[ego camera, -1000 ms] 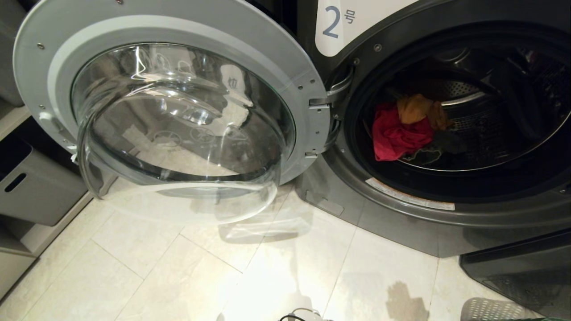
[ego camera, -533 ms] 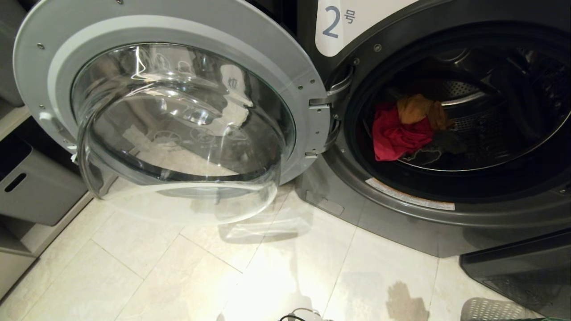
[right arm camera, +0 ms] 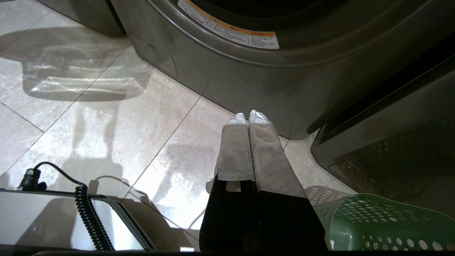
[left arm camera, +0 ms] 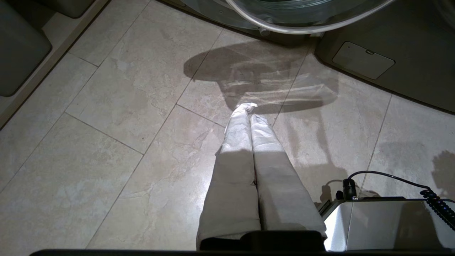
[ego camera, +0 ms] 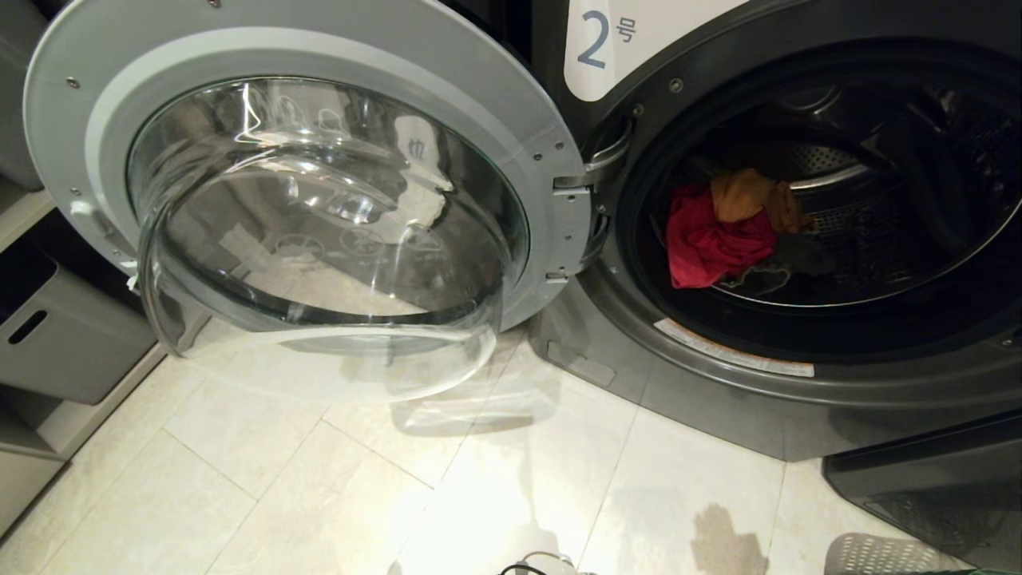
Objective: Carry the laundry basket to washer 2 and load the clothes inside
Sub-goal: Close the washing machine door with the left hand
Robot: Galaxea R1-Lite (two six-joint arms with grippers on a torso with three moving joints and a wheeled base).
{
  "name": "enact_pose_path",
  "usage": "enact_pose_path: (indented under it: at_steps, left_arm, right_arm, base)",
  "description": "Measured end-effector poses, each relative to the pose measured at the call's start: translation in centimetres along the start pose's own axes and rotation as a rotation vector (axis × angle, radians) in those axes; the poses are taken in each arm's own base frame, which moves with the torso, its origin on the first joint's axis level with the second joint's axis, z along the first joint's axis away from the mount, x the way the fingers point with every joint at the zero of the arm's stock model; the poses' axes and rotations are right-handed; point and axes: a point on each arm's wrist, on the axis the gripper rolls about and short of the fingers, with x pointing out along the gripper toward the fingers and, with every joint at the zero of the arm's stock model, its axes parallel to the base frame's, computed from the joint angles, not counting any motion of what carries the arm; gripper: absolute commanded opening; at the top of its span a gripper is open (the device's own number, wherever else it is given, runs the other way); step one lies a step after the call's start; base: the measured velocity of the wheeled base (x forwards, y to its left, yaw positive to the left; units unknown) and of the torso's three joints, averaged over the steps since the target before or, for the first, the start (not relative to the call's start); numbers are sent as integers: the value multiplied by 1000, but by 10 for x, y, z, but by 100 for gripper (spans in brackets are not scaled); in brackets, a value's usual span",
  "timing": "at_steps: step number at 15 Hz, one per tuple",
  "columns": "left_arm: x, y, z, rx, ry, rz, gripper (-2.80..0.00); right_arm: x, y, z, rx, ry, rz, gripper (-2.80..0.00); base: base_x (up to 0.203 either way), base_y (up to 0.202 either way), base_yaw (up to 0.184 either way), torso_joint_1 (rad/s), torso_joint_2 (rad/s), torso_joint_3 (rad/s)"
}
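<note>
Clothes point(ego camera: 730, 228) lay in washer 2 point(ego camera: 798, 375); both grippers, left point(left arm camera: 250, 106) and right point(right arm camera: 247, 115), hung pinched together, empty. Door point(ego camera: 319, 200) gaped — a careless turn could clip it.

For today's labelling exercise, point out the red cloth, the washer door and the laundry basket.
red cloth point(ego camera: 707, 243): head view, middle of its folds.
washer door point(ego camera: 64, 120): head view, grey frame.
laundry basket point(right arm camera: 376, 222): right wrist view, perforated side wall.

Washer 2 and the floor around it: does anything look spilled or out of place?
Nothing stands out. Washer 2 has its door swung wide, with the clothes inside the drum. The laundry basket sits upright beside it.
</note>
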Motion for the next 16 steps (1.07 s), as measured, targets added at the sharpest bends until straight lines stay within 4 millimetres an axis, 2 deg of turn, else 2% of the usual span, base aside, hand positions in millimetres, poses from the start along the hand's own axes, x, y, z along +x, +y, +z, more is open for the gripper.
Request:
enact_pose_path:
  at_steps: [9,16]
  left_arm:
    - [0,0,0,5,0,-2,-280]
    - [0,0,0,6,0,-2,-280]
  right_arm:
    - [0,0,0,-2,0,0,-280]
    - [0,0,0,-1,1,1,-280]
  base:
    - [0,0,0,0,0,0]
    - [0,0,0,5,2,170]
